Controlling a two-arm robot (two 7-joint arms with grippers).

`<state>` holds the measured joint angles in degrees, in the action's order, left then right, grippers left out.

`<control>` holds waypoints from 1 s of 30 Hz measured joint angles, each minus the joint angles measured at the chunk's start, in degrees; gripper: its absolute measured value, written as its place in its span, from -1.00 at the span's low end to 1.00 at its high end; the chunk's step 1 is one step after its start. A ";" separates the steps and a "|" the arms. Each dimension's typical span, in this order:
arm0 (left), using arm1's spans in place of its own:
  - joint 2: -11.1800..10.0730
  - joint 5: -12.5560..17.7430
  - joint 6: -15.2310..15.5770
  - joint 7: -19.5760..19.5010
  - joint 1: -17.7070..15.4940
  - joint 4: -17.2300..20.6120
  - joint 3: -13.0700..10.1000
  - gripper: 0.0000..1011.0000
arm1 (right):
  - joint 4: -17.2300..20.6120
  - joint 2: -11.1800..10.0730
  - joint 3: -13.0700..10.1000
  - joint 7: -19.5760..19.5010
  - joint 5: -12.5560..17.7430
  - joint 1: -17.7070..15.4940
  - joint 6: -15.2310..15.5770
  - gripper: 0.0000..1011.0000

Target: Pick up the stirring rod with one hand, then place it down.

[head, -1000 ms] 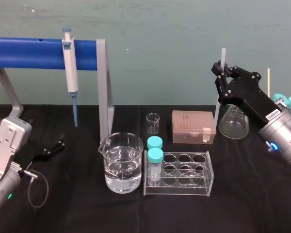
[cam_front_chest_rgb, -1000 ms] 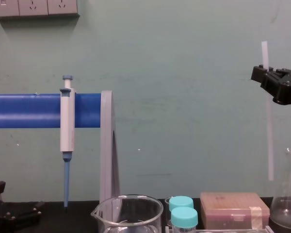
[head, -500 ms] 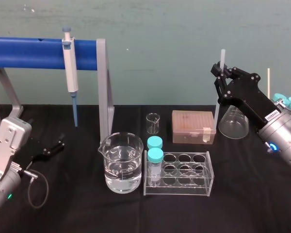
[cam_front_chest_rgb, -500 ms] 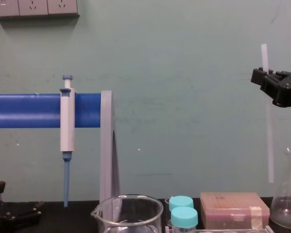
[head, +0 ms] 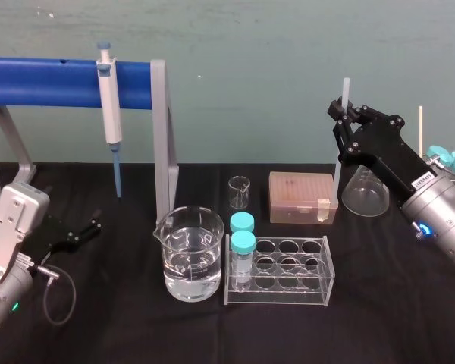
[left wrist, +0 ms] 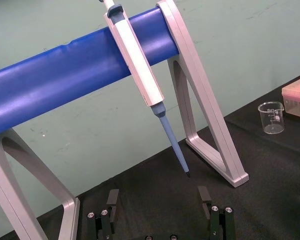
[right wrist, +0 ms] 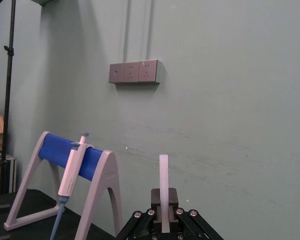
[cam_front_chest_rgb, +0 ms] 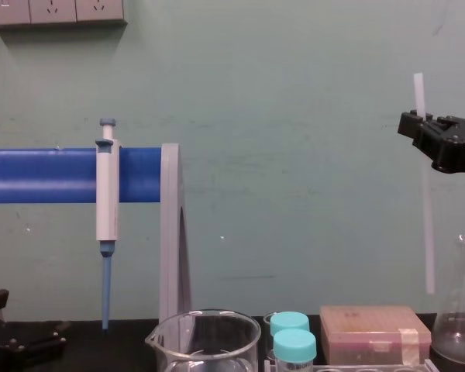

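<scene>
The stirring rod (head: pixel 343 136) is a thin translucent white stick held upright in the air at the right, above the table. My right gripper (head: pixel 339 114) is shut on its upper part. In the chest view the stirring rod (cam_front_chest_rgb: pixel 427 225) hangs below the right gripper (cam_front_chest_rgb: pixel 420 124), its lower end beside the neck of a conical flask (cam_front_chest_rgb: pixel 459 333). The right wrist view shows the rod (right wrist: pixel 163 185) rising from between the shut jaws. My left gripper (left wrist: pixel 158 207) rests parked on the black table at the far left, open with nothing between its fingers.
A blue-barred stand (head: pixel 53 82) at the left carries a white-and-blue pipette (head: pixel 110 121). A beaker of water (head: pixel 188 254), a clear rack (head: pixel 288 271) with two teal-capped vials, a small beaker (head: pixel 239 192) and a pink box (head: pixel 302 197) occupy the middle. A conical flask (head: pixel 364 193) stands under the right arm.
The right gripper has hardly moved, with the rod still in it. The left arm has not moved.
</scene>
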<state>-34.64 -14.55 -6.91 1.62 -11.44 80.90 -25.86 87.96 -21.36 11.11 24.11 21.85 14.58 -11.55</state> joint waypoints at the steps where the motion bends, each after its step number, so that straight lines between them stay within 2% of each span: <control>1: 0.00 0.00 0.00 0.00 0.00 0.00 0.00 0.98 | -0.03 0.02 0.01 -0.01 -0.02 0.00 0.00 -0.86; 30: 0.00 0.00 0.00 0.00 0.00 0.00 0.00 0.98 | -0.10 0.27 0.15 -0.13 -0.19 -0.09 0.32 -0.86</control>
<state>-34.64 -14.55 -6.91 1.62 -11.43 80.90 -25.86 87.86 -21.09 11.26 23.98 21.66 14.49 -11.23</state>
